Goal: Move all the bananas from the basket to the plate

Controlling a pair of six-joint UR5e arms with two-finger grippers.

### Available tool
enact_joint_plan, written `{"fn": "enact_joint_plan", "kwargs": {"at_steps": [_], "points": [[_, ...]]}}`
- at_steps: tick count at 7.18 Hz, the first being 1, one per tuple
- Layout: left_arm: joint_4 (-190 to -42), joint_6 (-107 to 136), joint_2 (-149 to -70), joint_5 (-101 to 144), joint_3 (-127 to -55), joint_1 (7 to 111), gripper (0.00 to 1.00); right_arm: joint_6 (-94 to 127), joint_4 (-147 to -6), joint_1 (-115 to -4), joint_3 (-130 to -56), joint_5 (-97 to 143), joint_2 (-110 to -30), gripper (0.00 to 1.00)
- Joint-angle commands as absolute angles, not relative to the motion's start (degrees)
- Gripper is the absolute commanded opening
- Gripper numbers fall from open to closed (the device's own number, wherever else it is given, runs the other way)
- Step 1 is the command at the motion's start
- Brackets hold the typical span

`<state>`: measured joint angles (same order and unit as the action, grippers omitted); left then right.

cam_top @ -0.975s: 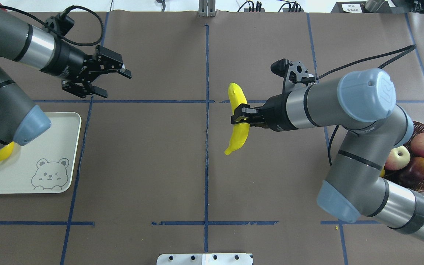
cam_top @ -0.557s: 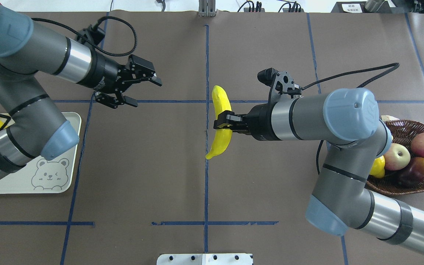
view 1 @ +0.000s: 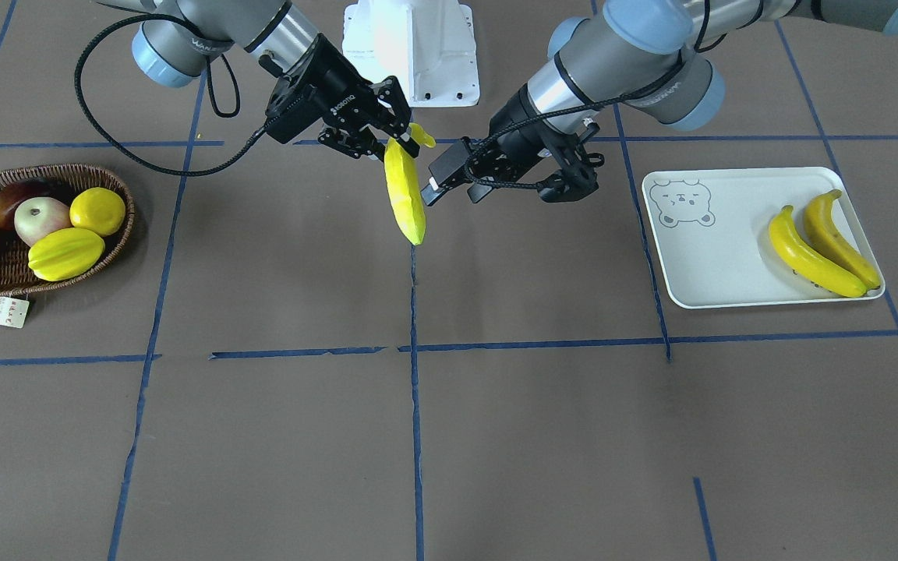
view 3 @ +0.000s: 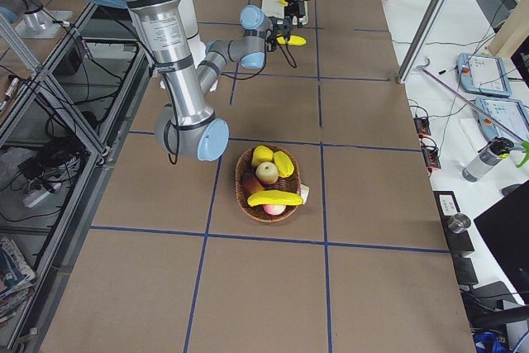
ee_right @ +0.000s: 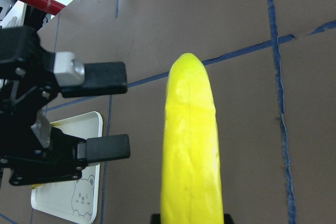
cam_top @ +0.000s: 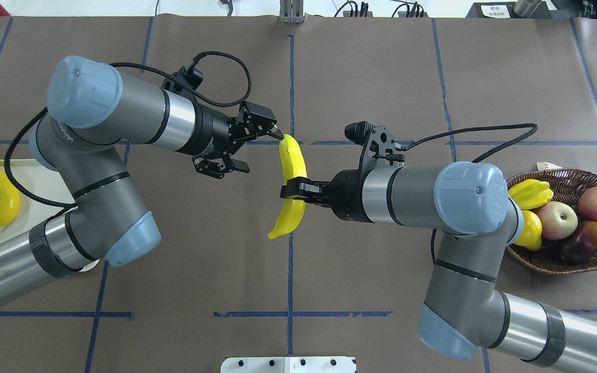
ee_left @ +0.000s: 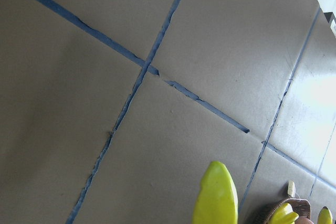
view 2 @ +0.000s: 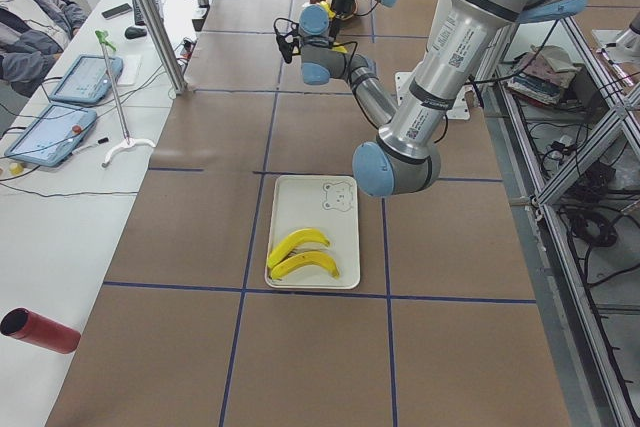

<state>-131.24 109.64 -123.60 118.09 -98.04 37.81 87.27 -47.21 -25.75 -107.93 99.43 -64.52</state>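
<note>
Banana (cam_top: 292,165) is held above the table, well apart from plate (view 1: 722,269), clamped at mid-length by right gripper (cam_top: 293,189). "ROBOTIQ" is legible on that gripper; forearm near level. Left gripper (cam_top: 259,152), jaws apart, sits between plate and banana, just beside its tip. Two more bananas (view 1: 811,253) lie on plate.

Grey-silver tube arms (cam_top: 412,189), pale blue joint caps (cam_top: 83,90), black wrists (cam_top: 210,137) and grippers (cam_top: 260,153), looping black cables (cam_top: 226,57), white base (view 1: 410,47).
</note>
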Motion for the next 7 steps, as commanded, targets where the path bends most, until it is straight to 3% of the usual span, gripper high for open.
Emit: {"fn": "enact_joint_plan", "kwargs": {"at_steps": [1, 4, 5, 6, 7], "points": [[-131.2, 112.7, -125.7, 116.5, -97.2, 36.6, 0.99, 87.3, -47.2, -25.7, -107.9, 99.3, -64.5, 0.08], [-131.0, 113.0, -126.6, 110.4, -96.9, 32.4, 0.97, 87.4, -47.2, -25.7, -108.0, 99.3, -64.5, 0.08], [-131.0, 113.1, -126.7, 110.3, -96.9, 32.0, 0.89, 87.4, -47.2, -25.7, -108.1, 99.3, -64.5, 0.09], [-131.0, 113.1, -126.7, 110.3, -96.8, 32.0, 0.64, 87.3, -47.1, -25.7, -108.2, 99.3, -64.5, 0.1], [-131.0, 113.1, -126.7, 110.4, -96.7, 31.9, 0.3, 87.3, -47.1, -25.7, -108.2, 99.4, -64.4, 0.17]]}}
